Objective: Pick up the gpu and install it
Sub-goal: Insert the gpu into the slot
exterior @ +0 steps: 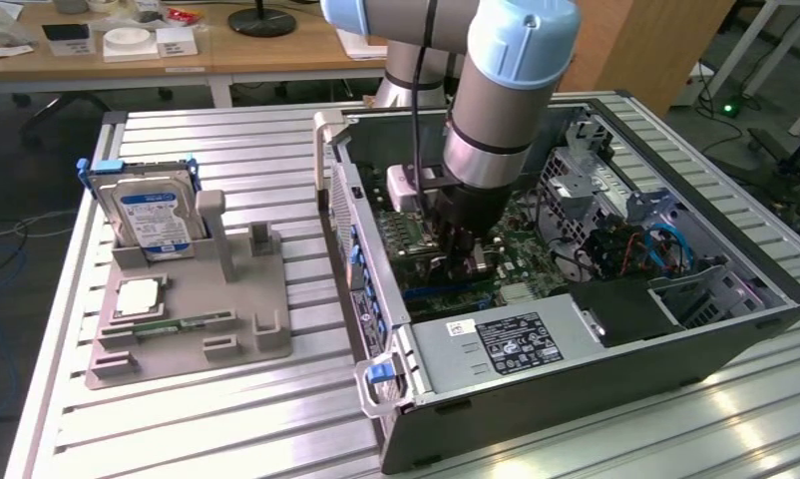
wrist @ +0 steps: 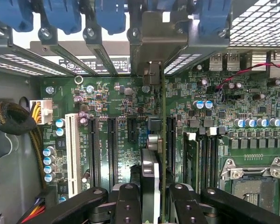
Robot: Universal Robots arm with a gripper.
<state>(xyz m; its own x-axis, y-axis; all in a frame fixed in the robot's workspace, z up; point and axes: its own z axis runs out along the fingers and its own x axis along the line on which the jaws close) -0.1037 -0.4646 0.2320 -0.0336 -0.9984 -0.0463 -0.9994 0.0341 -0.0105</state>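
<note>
Wrist view | gripper (wrist: 151, 205) clamped on gpu (wrist: 162, 140), card edge-on above motherboard (wrist: 112, 100) slot; bracket near rear slot frame (wrist: 163, 32) | risk: misaligned edge may jam; tilt could strain connector

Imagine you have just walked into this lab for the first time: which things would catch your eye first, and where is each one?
First, the robot arm reaching down into the open computer case, its claw clamped on the gpu, which stands on edge over the motherboard slots. Next, at the exterior view's left, the hard drive with its blue-white label, upright in the grey holder tray.
</note>
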